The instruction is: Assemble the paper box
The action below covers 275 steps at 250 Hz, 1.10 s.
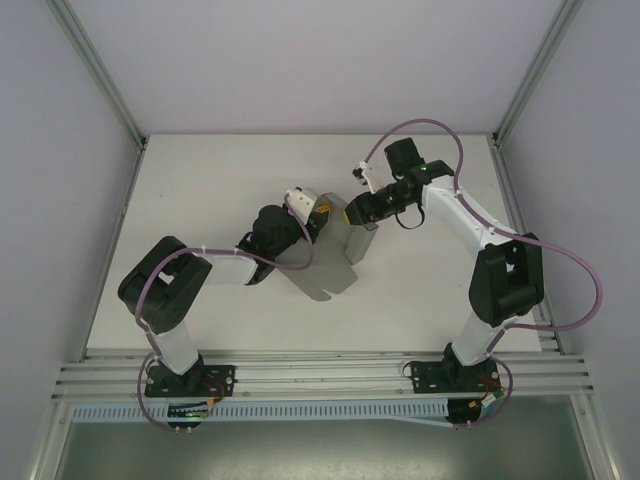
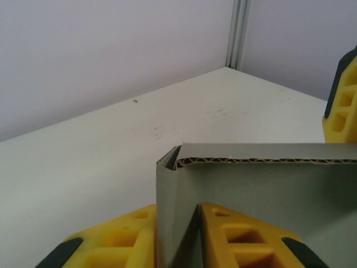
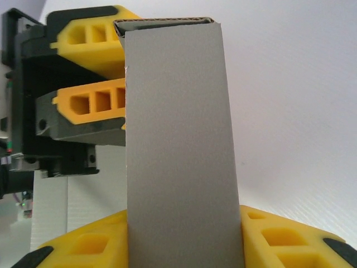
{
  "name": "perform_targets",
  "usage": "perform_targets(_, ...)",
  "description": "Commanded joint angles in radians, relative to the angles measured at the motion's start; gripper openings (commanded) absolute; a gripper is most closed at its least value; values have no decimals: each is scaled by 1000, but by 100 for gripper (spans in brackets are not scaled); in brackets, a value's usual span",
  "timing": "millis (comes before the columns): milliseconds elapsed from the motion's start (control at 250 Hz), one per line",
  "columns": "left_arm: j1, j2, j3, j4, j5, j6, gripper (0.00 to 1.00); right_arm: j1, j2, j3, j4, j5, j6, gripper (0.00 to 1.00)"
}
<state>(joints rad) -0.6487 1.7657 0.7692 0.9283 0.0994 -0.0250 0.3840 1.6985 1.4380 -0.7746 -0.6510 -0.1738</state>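
Fingers (image 2: pixel 125 240) of the left gripper (image 1: pixel 322 211) were partly open around a folded corner wall of the grey paper box (image 1: pixel 335 260), which was partly folded, near the middle of the white table (image 1: pixel 200 180). Just right of it, the right gripper (image 1: pixel 352 213) pinched an upright panel between its own yellow fingers (image 3: pixel 290 237).

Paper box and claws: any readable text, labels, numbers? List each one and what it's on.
None readable.
Paper box: plain grey cardboard, no print.
Left claw and right claw: yellow fingers with no visible markings.
Table: bare white with faint scuffs, no writing.
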Motion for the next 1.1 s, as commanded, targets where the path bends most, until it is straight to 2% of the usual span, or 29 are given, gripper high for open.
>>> perform_targets(0, 3, -20, 42, -80, -41, -24, 28, 3, -28, 25, 7, 98, 13, 32)
perform_targets(84, 4, -22, 67, -159, -67, -39, 35, 18, -47, 2, 19, 172, -22, 32)
perform_targets(184, 6, -9, 111, -272, 4, -18, 40, 34, -73, -34, 58, 231, -55, 31)
perform_targets(352, 17, 59, 198, -412, 32, -43, 34, 77, -110, -93, 127, 312, -145, 31)
perform_targets(504, 34, 84, 201, -403, 59, -72, 30, 116, -152, -184, 210, 372, -246, 31)
perform_targets(580, 36, 95, 193, -388, 61, -61, 24, 120, -167, -223, 246, 377, -264, 31)
perform_targets(636, 36, 109, 185, -377, 74, -46, 15, 122, -169, -249, 280, 401, -265, 31)
perform_targets(715, 36, 140, 173, -353, 85, -38, 11, 122, -165, -278, 323, 427, -259, 31)
perform_targets(807, 35, 167, 162, -332, 85, -49, 11, 123, -154, -296, 358, 442, -243, 31)
perform_targets(967, 35, 220, 190, -360, -8, -68, 9, 124, -142, -319, 400, 449, -205, 31)
perform_targets(1095, 34, 238, 184, -325, -7, -89, 10, 124, -124, -336, 428, 445, -157, 31)
